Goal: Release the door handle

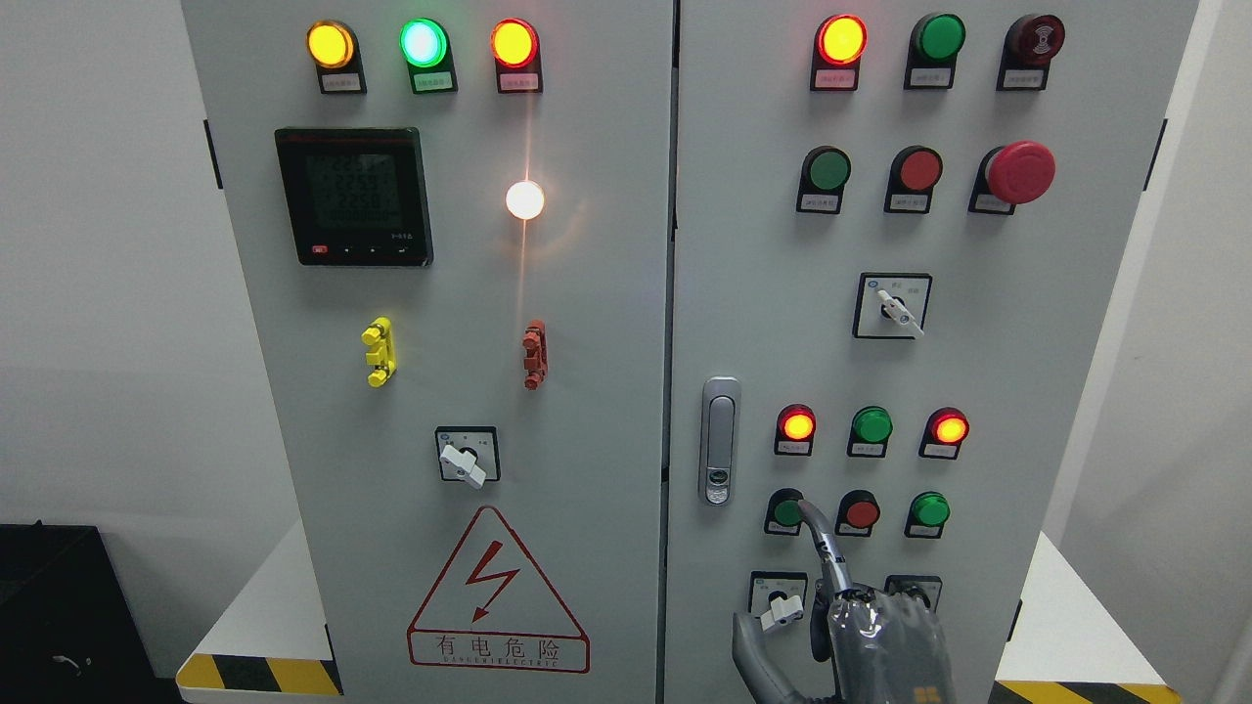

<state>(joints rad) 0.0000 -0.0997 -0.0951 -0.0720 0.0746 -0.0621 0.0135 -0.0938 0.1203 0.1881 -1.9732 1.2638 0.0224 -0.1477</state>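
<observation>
The silver door handle stands upright in its recess at the left edge of the right cabinet door. It lies flush and nothing touches it. My right hand rises from the bottom edge, below and to the right of the handle and clear of it. Its index finger stretches up, with the tip at the lower-row green push button. The thumb is spread to the left beside a white rotary switch. The hand holds nothing. No left arm shows.
Both cabinet doors are shut, with the seam between them. The right door carries lit indicator lamps, push buttons, a red mushroom stop button and a selector switch. The left door has a meter and a hazard sign.
</observation>
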